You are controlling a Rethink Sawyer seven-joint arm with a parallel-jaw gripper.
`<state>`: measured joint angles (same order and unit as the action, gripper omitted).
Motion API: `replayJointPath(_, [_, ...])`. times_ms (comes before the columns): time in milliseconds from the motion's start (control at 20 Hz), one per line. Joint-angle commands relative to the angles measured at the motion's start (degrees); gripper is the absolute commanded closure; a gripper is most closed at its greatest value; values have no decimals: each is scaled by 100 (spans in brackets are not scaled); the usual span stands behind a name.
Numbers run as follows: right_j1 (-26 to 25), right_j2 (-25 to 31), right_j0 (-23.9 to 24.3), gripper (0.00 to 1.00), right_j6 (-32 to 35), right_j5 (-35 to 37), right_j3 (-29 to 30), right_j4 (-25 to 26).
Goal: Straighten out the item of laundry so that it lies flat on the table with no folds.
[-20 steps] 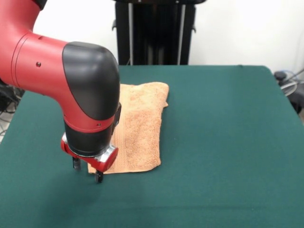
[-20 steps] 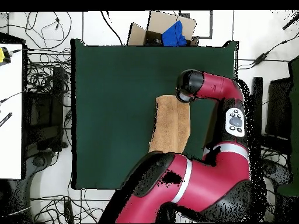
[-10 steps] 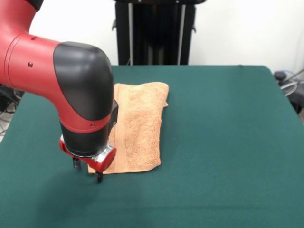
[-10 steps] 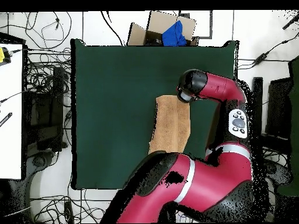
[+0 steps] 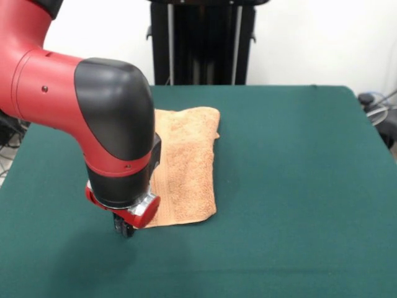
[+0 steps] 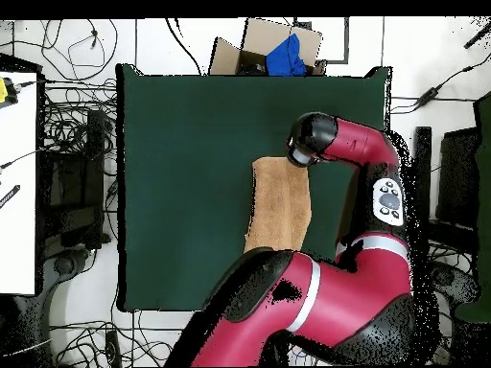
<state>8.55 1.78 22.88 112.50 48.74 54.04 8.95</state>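
Lying folded into a narrow strip toward one long edge of the dark green felt counter (image 5: pixel 298 186), the orange-tan terry towel (image 5: pixel 186 167) remains to be spread. The red-and-black arm's hand (image 5: pixel 126 228) sits at its corner, fingers looking drawn together, apparently pinching that corner, though the grip itself is hidden.

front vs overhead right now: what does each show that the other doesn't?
Front only: the hand low at the towel's near corner, its tips down by the cloth, and black uprights behind the table. Overhead only: the whole table outline, a cardboard box holding something blue beyond its far edge, cables on the floor, and the arm covering the hand. Both: a folded tan towel on green felt.
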Motion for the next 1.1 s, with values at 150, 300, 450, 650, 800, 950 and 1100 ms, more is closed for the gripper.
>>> replayJointPath(150, [-816,723,-102,100,-245,64,853,-61])
replayJointPath(300, [-811,721,-106,100,-208,12,867,-65])
replayJointPath(450, [-792,707,-120,100,-190,-15,887,-52])
replayJointPath(650, [-770,692,-132,100,-201,-101,890,-10])
replayJointPath(800, [-760,659,-158,100,-188,-235,881,51])
replayJointPath(950, [-740,556,-231,100,-168,-498,831,220])
replayJointPath(1100, [-748,522,-243,100,-227,-587,766,310])
